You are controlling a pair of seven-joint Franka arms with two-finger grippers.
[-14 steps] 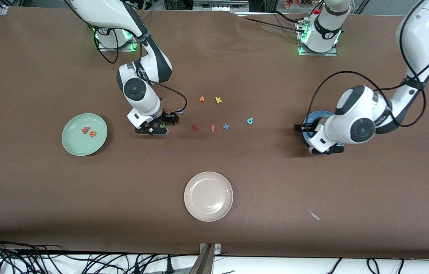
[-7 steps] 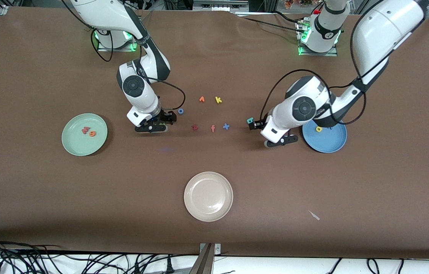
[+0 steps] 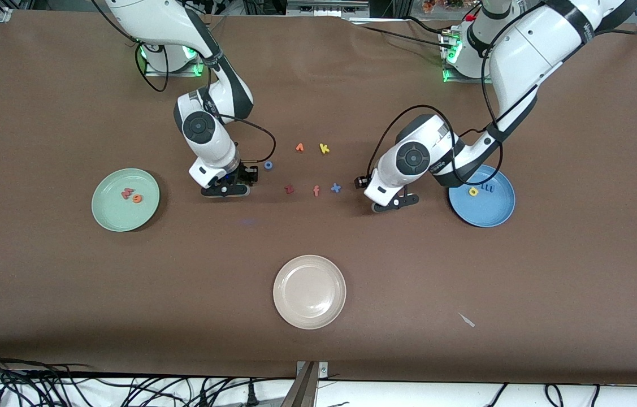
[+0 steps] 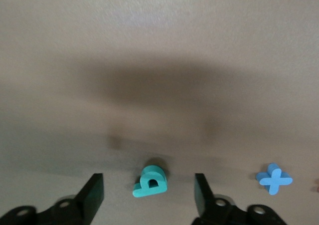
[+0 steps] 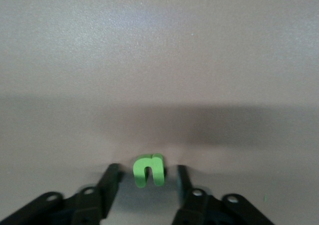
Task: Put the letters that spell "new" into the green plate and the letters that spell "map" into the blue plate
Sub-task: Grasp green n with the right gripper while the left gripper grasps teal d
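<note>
My right gripper (image 3: pixel 237 183) is low at the table between the green plate (image 3: pixel 109 217) and the loose letters. Its jaws are open but narrow, one on each side of the green n (image 5: pixel 148 170), with small gaps showing. A salmon letter (image 3: pixel 128 193) and an orange e (image 3: pixel 137 198) lie in the green plate. My left gripper (image 3: pixel 376 192) stands open beside the blue plate (image 3: pixel 493 212), its fingers (image 4: pixel 92 195) straddling the teal letter (image 4: pixel 150 181) without touching it. A yellow letter (image 3: pixel 473 191) and a blue m (image 3: pixel 488 185) lie in the blue plate.
Between the grippers lie a blue ring o (image 3: pixel 268 165), an orange letter (image 3: pixel 299 147), a yellow k (image 3: pixel 324 148), a dark red z (image 3: pixel 289 189), an orange f (image 3: pixel 316 191) and a blue cross (image 3: pixel 336 188). A cream plate (image 3: pixel 310 308) sits nearer the front camera.
The left arm has swung from over the blue plate to the teal letter, which now lies between its fingers. The right gripper's jaws have narrowed around the green n.
</note>
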